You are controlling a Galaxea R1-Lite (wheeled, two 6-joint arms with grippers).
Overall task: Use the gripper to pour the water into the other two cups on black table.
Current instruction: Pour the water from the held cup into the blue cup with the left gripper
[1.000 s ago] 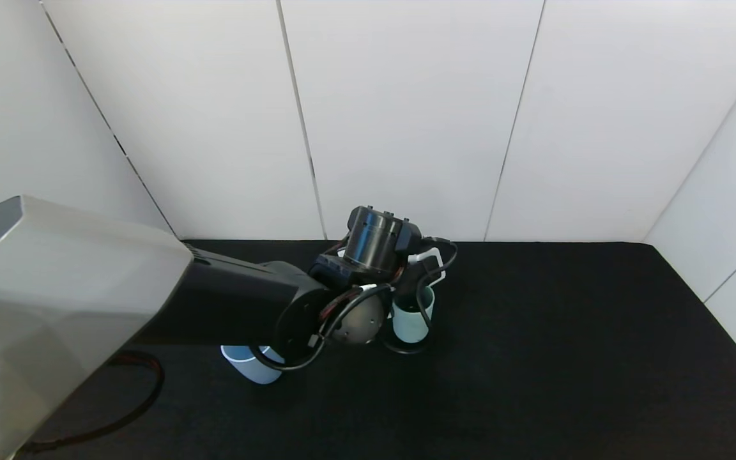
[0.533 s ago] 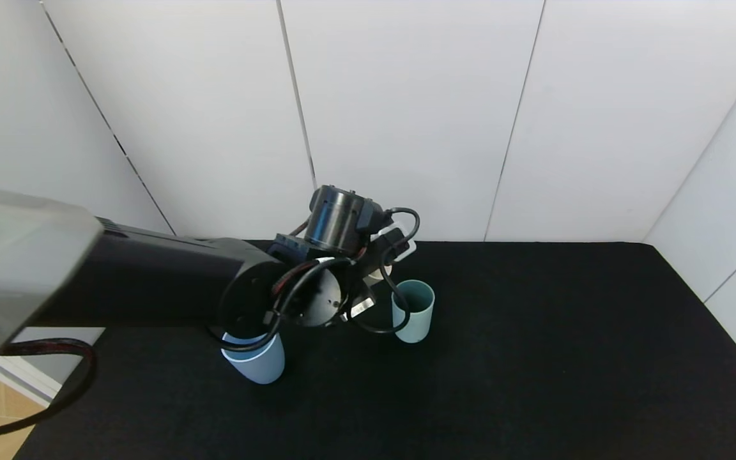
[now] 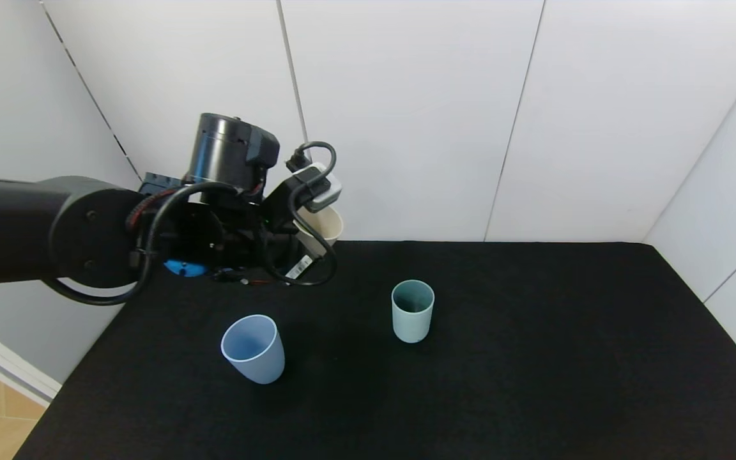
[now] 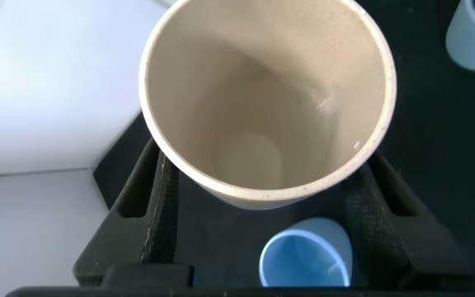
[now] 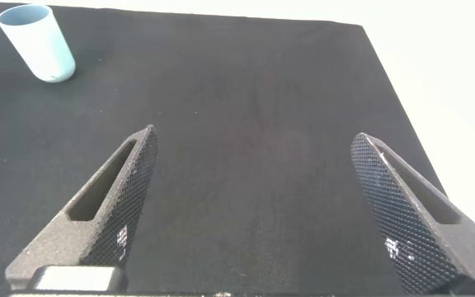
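Droplets (image 4: 336, 101) inside beige tumbler (image 4: 264, 99)

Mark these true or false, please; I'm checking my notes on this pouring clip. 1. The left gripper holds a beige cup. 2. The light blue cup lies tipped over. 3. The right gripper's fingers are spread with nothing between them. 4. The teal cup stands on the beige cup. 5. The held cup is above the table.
1. True: the left gripper is shut on the beige cup.
2. False: the light blue cup stands upright.
3. True: the right gripper is open over the black table.
4. False: the teal cup stands alone on the table.
5. True.
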